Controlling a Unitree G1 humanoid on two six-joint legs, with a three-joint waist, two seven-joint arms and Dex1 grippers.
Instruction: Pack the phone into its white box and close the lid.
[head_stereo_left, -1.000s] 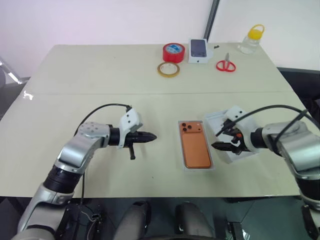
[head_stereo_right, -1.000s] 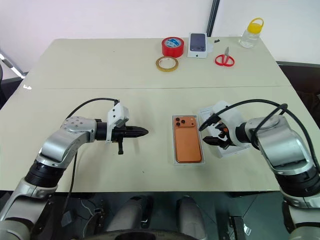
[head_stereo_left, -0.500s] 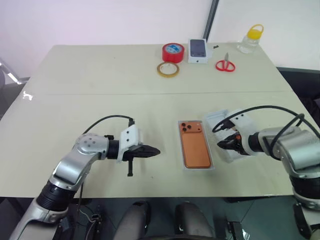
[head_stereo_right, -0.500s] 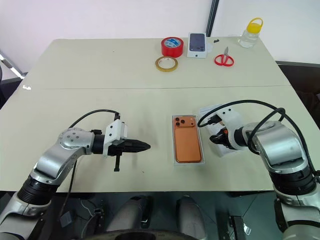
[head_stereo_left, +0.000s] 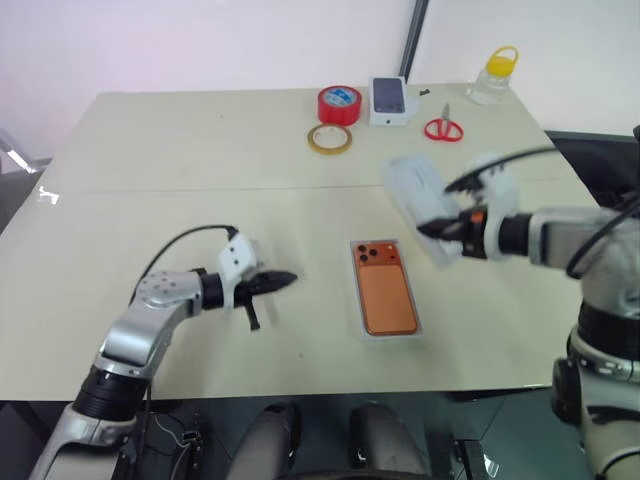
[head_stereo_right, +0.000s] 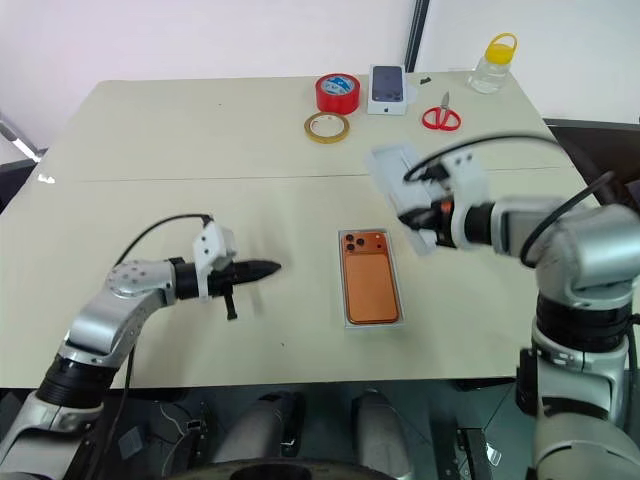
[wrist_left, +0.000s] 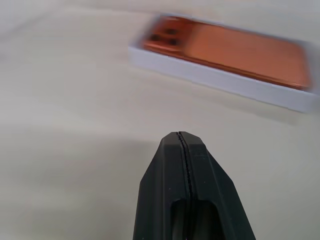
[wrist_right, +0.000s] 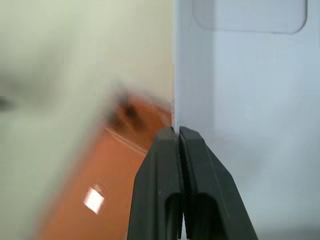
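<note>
The orange phone (head_stereo_left: 386, 298) lies camera-side up in the shallow white box (head_stereo_left: 391, 337) near the table's front middle. The white lid (head_stereo_left: 412, 192) hangs tilted in the air, right of and beyond the box. My right gripper (head_stereo_left: 428, 230) is shut on the lid's edge; the right wrist view shows the closed fingers (wrist_right: 165, 150) pinching the lid's wall (wrist_right: 250, 110), with the phone (wrist_right: 95, 185) blurred below. My left gripper (head_stereo_left: 290, 279) is shut and empty, hovering low over the table left of the box and pointing at it (wrist_left: 220, 82).
Along the far edge stand a red tape roll (head_stereo_left: 338, 103), a tan tape ring (head_stereo_left: 329, 139), a small white box printed with a phone picture (head_stereo_left: 389, 100), red scissors (head_stereo_left: 443, 129) and a yellow-capped bottle (head_stereo_left: 492, 75). A seam crosses the table's middle.
My right gripper closed on the lid's edge and lifted it off the table, up and away from the near edge. The left gripper stayed shut and drifted slightly left.
</note>
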